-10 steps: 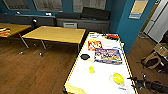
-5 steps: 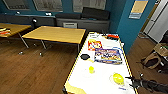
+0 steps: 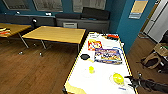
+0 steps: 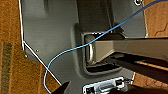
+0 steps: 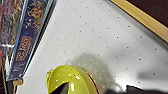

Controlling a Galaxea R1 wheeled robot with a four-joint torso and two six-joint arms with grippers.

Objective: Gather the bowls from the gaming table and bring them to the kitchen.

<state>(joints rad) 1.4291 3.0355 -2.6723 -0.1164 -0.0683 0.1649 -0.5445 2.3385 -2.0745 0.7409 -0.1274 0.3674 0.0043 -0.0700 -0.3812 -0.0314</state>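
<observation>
From the head camera I look down on the gaming table (image 3: 100, 82), its glossy white top edged in yellow wood, running away from me toward a blue wall. To its left stands a plain yellow-wood table (image 3: 56, 33) on a brown wooden floor (image 3: 30, 70). On the far half of the white top lie flat board game boxes: a blue one (image 3: 107, 55) nearest me, a red and yellow one (image 3: 94, 45) beyond it. The black bowl (image 3: 85, 56) sits near the table's left edge, just beside the blue box. Closer to me are two yellow things on the white top: a small piece in the middle, a larger rounded yellow bowl toward the right edge. My right gripper (image 3: 131, 81) reaches in from the right, just beside that larger yellow object; I cannot tell whether its fingers are apart or together. The right wrist camera shows the yellow object (image 5: 68, 81) close up on the speckled white surface. The left wrist camera shows a blue cable (image 4: 75, 47) across grey robot bodywork; there too I cannot tell the pincer's state.
</observation>
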